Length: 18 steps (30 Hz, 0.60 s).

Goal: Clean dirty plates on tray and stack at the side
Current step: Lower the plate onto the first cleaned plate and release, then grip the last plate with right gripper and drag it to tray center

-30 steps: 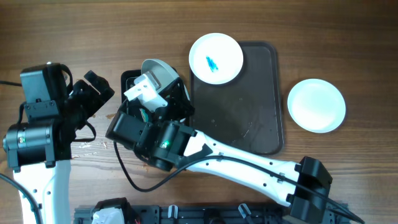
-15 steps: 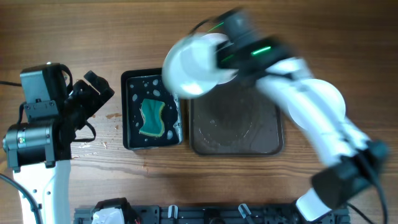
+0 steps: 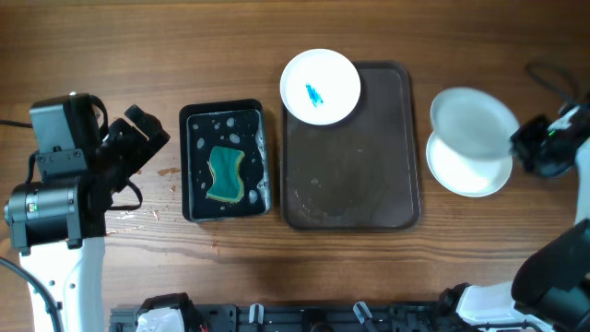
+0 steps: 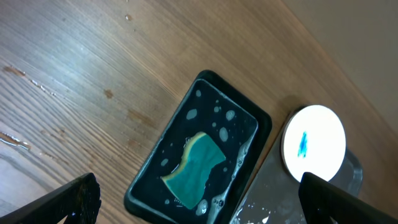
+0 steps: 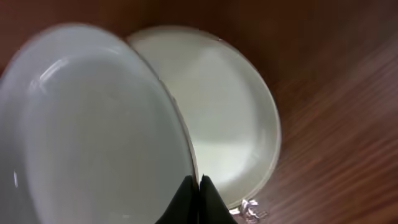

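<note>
A dirty plate (image 3: 320, 87) with a teal-blue smear rests on the top-left corner of the dark tray (image 3: 359, 184); it also shows in the left wrist view (image 4: 313, 147). My right gripper (image 5: 199, 186) is shut on the rim of a clean white plate (image 3: 466, 115), holding it tilted just above another clean plate (image 3: 466, 171) that lies on the table right of the tray. In the right wrist view the held plate (image 5: 93, 124) overlaps the lying plate (image 5: 230, 124). My left gripper (image 4: 199, 205) is open and empty to the left of the basin.
A black basin (image 3: 224, 161) with soapy water and a green sponge (image 3: 224, 173) stands left of the tray; both show in the left wrist view, the basin (image 4: 249, 118) and the sponge (image 4: 196, 165). The left arm base (image 3: 55, 184) is at the far left.
My right arm lifted the washed plate out of the basin and swung it right across the tray to above the clean plate. The left arm has not moved.
</note>
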Motion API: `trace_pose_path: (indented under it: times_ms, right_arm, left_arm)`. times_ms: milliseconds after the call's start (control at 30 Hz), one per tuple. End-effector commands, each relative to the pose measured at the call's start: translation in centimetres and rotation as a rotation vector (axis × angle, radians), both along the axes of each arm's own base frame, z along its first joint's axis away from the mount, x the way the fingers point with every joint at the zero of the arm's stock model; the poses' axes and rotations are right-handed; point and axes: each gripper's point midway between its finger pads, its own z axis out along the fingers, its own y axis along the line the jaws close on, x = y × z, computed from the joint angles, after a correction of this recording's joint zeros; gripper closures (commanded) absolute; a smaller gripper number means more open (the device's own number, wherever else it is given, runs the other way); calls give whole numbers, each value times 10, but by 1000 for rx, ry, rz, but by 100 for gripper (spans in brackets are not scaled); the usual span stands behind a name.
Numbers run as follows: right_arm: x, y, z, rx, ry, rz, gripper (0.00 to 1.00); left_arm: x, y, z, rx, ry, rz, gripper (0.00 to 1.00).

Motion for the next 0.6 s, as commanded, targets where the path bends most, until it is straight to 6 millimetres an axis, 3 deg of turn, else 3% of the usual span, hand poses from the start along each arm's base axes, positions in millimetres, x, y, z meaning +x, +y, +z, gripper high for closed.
trace_pose_path:
  times_ms: [0,67,100,133,167,233,300,400,500,567]
  right_arm:
    - [-16,0,-32,-34,53,-8,96]
    - [-13,-6,-32,-63,41,-9,95]
    - [-15,-9,-32,-77,56,-16,87]
    - [-16,-8,-29,-73,61,-14,71]
    - [-16,-8,-25,-72,64,-12,70]
    - [-14,-8,-4,-76,55,-7,67]
    - [-2,1,32,-75,-23,63,59]
    - [15,52,91,-31,-184,301,54]
    - [21,106,118,-32,-239,513,55]
    - [26,168,128,-24,-258,718,54]
  left_arm:
    - [1,1,5,2,-16,0,0]
    - [1,1,5,2,-16,1,0]
    - [1,1,5,2,-16,0,0]
    - [1,1,5,2,-16,0,0]
    - [1,1,5,2,-16,0,0]
    - [1,1,5,2,-16,0,0]
    - [1,1,5,2,-16,1,0]
    - [1,1,5,2,-16,0,0]
    - [1,1,5,2,-16,0,0]
    - [1,1,5,2,-16,0,0]
